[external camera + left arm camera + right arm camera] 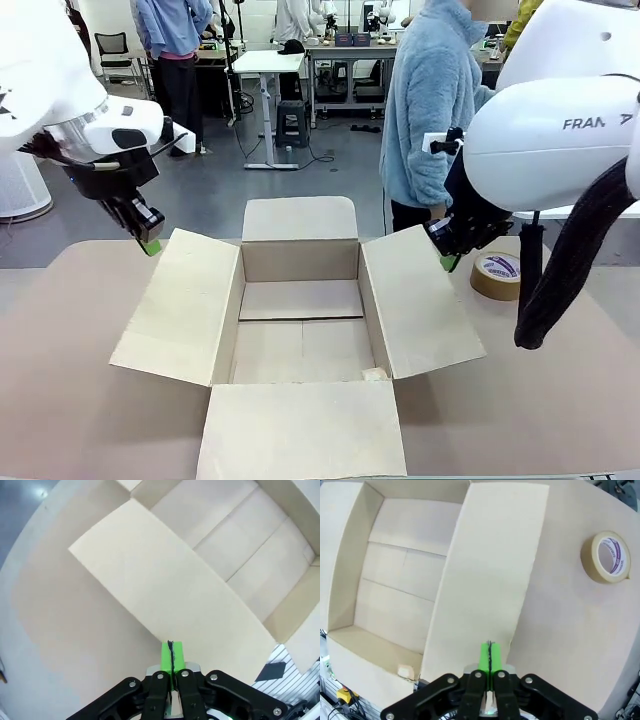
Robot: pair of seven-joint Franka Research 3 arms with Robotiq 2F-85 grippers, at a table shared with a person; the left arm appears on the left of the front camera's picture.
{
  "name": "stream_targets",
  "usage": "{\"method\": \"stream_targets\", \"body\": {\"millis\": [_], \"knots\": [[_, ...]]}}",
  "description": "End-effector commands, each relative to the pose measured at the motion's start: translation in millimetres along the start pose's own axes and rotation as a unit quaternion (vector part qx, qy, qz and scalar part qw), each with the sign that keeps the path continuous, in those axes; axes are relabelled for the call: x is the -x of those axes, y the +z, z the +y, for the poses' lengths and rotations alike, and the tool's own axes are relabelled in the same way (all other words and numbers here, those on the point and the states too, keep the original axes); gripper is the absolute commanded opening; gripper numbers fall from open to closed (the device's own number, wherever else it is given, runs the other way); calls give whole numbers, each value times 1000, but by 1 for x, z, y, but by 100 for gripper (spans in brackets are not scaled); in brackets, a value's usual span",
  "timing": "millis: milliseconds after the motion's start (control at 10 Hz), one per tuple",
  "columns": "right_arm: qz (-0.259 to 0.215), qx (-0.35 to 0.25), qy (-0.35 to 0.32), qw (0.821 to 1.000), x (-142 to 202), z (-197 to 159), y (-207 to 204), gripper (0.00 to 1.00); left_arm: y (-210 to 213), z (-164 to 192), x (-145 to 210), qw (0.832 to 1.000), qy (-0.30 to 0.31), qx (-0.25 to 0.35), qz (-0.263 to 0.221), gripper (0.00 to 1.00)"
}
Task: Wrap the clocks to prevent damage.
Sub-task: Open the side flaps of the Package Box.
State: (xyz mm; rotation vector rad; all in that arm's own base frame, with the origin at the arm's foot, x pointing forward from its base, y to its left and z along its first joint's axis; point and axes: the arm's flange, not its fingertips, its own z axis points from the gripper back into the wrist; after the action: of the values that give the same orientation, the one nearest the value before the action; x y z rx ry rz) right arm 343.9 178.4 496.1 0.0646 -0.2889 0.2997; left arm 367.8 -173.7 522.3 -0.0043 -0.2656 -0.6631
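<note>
Cardboard front and centre. The left claw (150,240) hovers at nine o'clock of the open box (300,262), green pads pressed together on nothing. At three o'clock the right claw (447,258) is pinched together too, empty. A whitish scrap in the box's corner at five might be the clocks; I cannot tell. The tape roll (497,275) sits far right. Wrapped clocks should handle light, squashy and fragile, so grip gently across the flat faces.
</note>
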Motion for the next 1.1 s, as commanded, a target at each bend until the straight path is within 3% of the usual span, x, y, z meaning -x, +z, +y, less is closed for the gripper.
{"method": "stream_targets", "body": {"millis": [0, 100, 200, 500, 800, 1000], "knots": [[8, 14, -4, 1000, -9, -1, 0, 0, 8, 2, -3, 1000, 15, -9, 7, 0], [0, 0, 0, 1000, 0, 0, 0, 0, 37, 18, -1, 992, -66, 93, -44, 0], [0, 0, 0, 1000, 0, 0, 0, 0, -1, 2, 0, 1000, 4, -5, 4, 0], [2, 0, 1, 1000, -3, 1, -1, 1, 10, 9, -1, 1000, -13, 18, -10, 0], [20, 49, -2, 999, 3, 39, -28, 1, -16, -18, -14, 999, 17, -29, 16, 0], [24, 76, -9, 997, 2, 44, -47, 1, -30, -29, -20, 997, 51, -46, 39, 0]]}}
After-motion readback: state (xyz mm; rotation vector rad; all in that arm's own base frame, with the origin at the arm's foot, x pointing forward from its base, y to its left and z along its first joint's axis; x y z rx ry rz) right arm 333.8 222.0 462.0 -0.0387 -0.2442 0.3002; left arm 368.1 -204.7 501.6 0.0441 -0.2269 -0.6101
